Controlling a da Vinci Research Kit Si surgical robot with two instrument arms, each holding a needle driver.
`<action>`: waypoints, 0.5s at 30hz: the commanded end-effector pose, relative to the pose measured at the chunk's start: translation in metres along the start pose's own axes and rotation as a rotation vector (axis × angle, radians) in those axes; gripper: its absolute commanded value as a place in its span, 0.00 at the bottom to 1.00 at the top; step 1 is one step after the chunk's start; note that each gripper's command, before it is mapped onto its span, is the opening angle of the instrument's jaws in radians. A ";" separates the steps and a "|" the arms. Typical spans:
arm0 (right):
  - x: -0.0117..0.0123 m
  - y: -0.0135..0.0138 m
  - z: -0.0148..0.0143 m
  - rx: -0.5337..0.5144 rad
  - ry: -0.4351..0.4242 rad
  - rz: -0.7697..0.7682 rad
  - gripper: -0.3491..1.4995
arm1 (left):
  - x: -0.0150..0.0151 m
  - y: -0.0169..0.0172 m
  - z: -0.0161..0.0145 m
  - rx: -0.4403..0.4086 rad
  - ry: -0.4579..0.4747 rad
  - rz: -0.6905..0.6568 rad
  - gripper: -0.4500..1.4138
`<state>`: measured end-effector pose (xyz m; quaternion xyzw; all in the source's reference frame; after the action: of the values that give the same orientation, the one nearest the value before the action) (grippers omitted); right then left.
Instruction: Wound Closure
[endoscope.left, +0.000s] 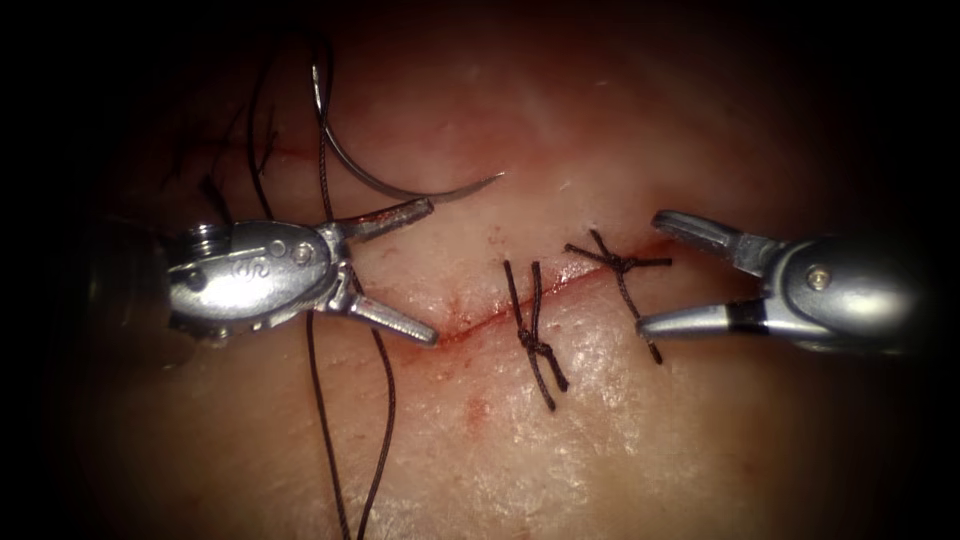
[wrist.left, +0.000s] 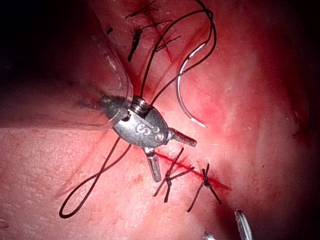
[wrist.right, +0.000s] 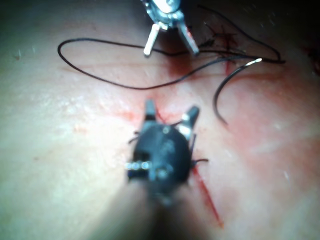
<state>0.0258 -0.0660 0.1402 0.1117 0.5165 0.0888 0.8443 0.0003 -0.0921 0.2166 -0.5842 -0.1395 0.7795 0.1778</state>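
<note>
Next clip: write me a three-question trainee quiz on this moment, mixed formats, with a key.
1. True or false: the left tool grips the needle.
2. How many knotted stitches cross the cut? A) one B) two C) four
3. Fill in: the right tool holds ____.

Key
1. False: its jaws are open and the needle lies free on the tissue, above the cut, with the thread trailing from it.
2. B
3. Nothing; its jaws stand open beside the right-hand stitch.
</note>
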 end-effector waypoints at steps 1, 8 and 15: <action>-0.0001 0.0000 0.0018 0.004 -0.010 -0.022 0.85 | -0.0010 0.0009 0.0005 -0.004 0.001 -0.005 0.68; -0.0024 -0.0004 0.0016 0.029 -0.079 -0.058 0.85 | -0.0011 0.0008 -0.0001 -0.005 -0.001 -0.003 0.64; -0.0025 -0.0002 0.0011 0.025 -0.086 -0.058 0.85 | -0.0016 0.0007 0.0001 -0.004 -0.001 0.001 0.64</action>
<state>0.0249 -0.0664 0.1424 0.1098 0.4823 0.0526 0.8675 0.0011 -0.0925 0.2172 -0.5836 -0.1386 0.7806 0.1757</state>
